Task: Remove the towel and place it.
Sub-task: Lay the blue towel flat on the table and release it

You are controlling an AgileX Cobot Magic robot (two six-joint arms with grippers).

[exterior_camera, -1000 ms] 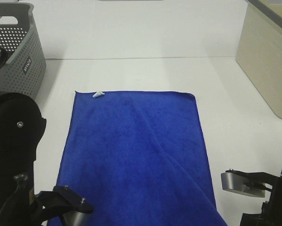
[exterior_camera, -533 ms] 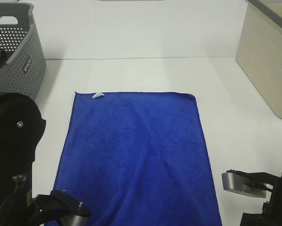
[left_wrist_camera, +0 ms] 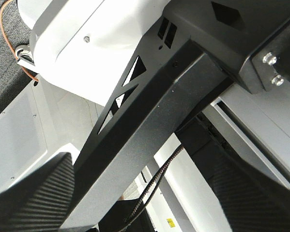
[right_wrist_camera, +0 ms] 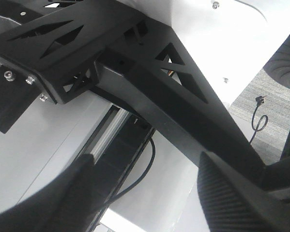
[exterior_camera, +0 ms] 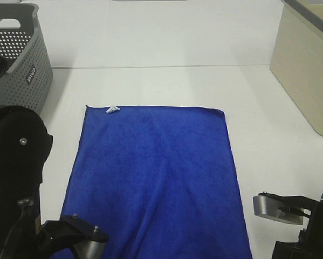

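The royal-blue towel (exterior_camera: 156,178) lies spread flat on the white table (exterior_camera: 166,83), its small white tag (exterior_camera: 112,109) at the far left corner. Both arms are drawn back at the near edge, the left arm (exterior_camera: 15,167) beside the towel's near left corner and the right arm (exterior_camera: 285,209) to the towel's right. In the left wrist view my left gripper (left_wrist_camera: 145,203) is open and empty, pointing at the robot's frame, not the table. In the right wrist view my right gripper (right_wrist_camera: 145,208) is likewise open and empty. The towel shows in neither wrist view.
A grey perforated basket (exterior_camera: 21,59) stands at the far left of the table. A beige box (exterior_camera: 304,59) stands at the far right. Bare white table surrounds the towel.
The diagonal fold across the towel's near right part has flattened out and the towel still has creases down its near middle part. The left arm's wrist part shifted slightly at the near edge.
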